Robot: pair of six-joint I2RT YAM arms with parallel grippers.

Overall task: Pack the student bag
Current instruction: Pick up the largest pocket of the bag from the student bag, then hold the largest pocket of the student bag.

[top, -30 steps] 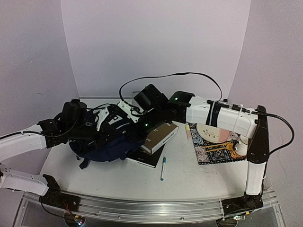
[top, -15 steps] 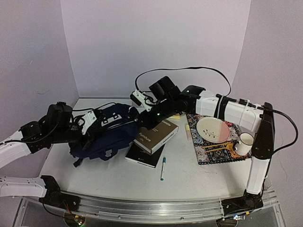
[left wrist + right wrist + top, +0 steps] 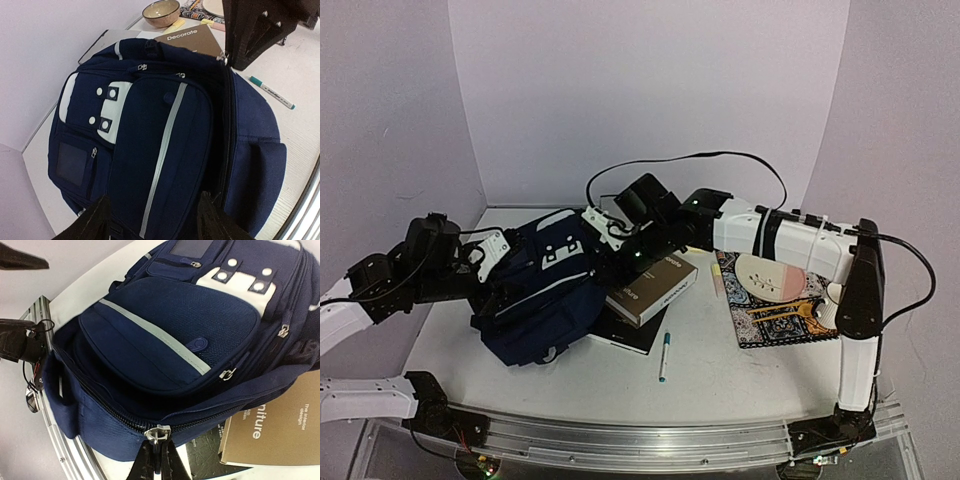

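The student bag (image 3: 545, 290) lies face up toward the left edge of the table (image 3: 740, 370). My right gripper (image 3: 158, 446) is clenched on its main zipper pull (image 3: 157, 434), so I should draw it along the track, not upward. The left gripper (image 3: 152, 202) hangs released over the bag; I would hold the fabric with it against sliding.

open tabletop (image 3: 740, 385) right of the pen (image 3: 664, 357); student bag (image 3: 540, 295) and books (image 3: 655, 285) across mid-table
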